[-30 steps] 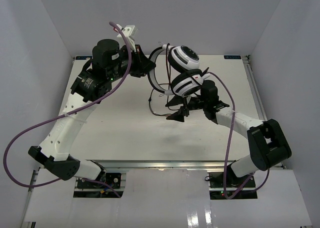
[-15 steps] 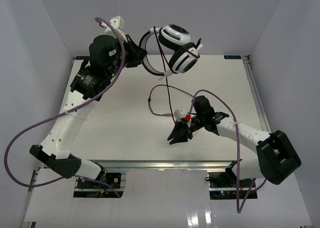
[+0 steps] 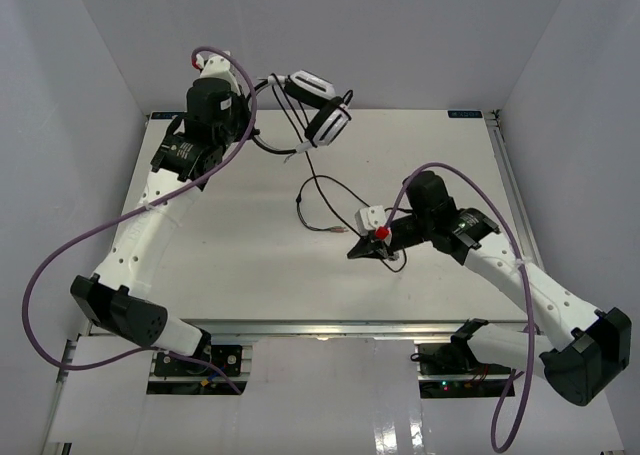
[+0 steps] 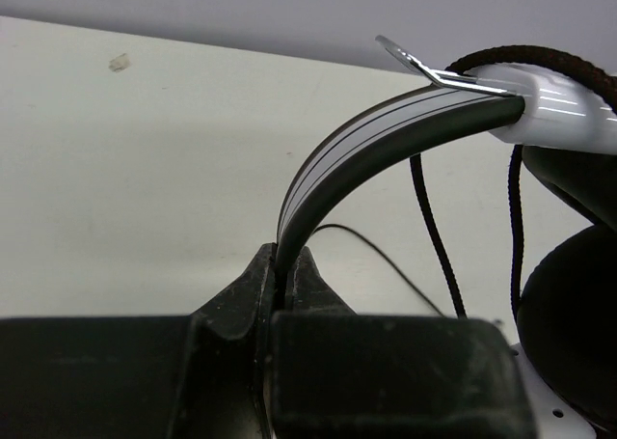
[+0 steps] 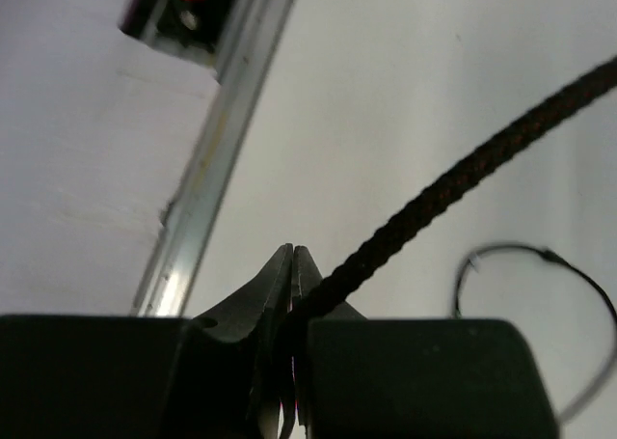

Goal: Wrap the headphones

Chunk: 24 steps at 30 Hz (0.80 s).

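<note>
While the left arm reaches up toward the upper left of the top view, its left gripper (image 4: 285,270) is clamped hard on the headband (image 4: 386,121), the jaws pressed together with only the thin striped band between them. One pair of headphones (image 3: 322,110) hangs from that grip in the upper middle of the frame, lifted clear of the white table (image 3: 230,255), near its far edge. Its two earcups sit close together, one (image 3: 312,83) higher and one (image 3: 331,127) lower and slightly to the right. In the left wrist view the band curves up and to the right out of the fingers, and dark braided cord runs down beside the black earcup at the right edge. A single thin dark cable (image 3: 335,187) drops from the earcups, loops over the middle of the table and runs right and down to the right gripper (image 3: 362,251), which sits well above the table just right of centre. The right wrist view shows those jaws closed to a slit with the braided cable pinched between them and leading off to the upper right. The small plug (image 3: 330,232) at the end of the cable lies on the table just left of the right gripper. Two thick purple robot cables (image 3: 60,265) trail along the arms, one on each.
</note>
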Tool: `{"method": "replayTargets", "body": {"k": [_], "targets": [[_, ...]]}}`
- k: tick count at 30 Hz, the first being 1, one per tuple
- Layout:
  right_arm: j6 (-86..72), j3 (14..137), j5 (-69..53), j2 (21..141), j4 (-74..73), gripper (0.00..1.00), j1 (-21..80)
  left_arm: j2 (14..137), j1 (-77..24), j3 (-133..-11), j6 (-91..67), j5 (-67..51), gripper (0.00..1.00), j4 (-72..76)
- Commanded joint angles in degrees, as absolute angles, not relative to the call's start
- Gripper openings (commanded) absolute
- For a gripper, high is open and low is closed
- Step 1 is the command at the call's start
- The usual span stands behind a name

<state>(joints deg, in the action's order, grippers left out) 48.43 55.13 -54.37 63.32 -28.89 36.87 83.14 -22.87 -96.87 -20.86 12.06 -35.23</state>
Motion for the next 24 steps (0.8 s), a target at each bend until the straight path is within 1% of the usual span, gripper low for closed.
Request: {"method": "replayTargets", "body": {"k": [1,5,8,12,14,16,17,19,21,24], "targets": [[53.4,66.6,-31.0,62.1,-35.6,0.08,37.9,82.5,-22.7,-93.3,-15.0,17.7,0.0,-30.8],[56.6,74.2,-16.6,64.9,-33.5,0.08,39.2,85.8,-22.7,-88.6,-11.5,15.2,0.0,-30.8],[57.7,78.6,-6.6,68.2,-27.7,0.08,39.8,87.6,-23.8,-84.0,-9.8,9.4,0.0,-30.9],[57.9,80.6,3.3,73.1,-18.3,0.08,39.9,87.0,-28.7,-78.4,-7.1,4.3,0.0,-30.9],[57.4,80.4,4.4,75.2,-15.8,0.08,40.0,85.9,-30.7,-76.4,-6.5,1.7,0.0,-30.8],[55.6,80.0,4.3,77.2,-13.8,0.08,39.8,84.7,-31.7,-73.5,-5.9,-6.2,0.0,-30.5],[55.2,79.8,4.3,77.9,-13.4,0.08,39.8,84.0,-31.9,-73.3,-5.8,-6.9,0.0,-30.3],[53.9,78.0,4.4,80.1,-12.3,0.08,38.0,81.1,-32.1,-71.0,-5.8,-16.9,0.0,-28.9],[50.6,76.7,0.4,80.9,-12.1,0.08,34.1,77.8,-32.3,-69.3,-6.5,-22.1,0.0,-27.3],[43.5,73.7,-12.8,80.3,-12.5,0.08,25.9,73.6,-32.3,-68.3,-9.1,-24.8,0.0,-25.4]]}}
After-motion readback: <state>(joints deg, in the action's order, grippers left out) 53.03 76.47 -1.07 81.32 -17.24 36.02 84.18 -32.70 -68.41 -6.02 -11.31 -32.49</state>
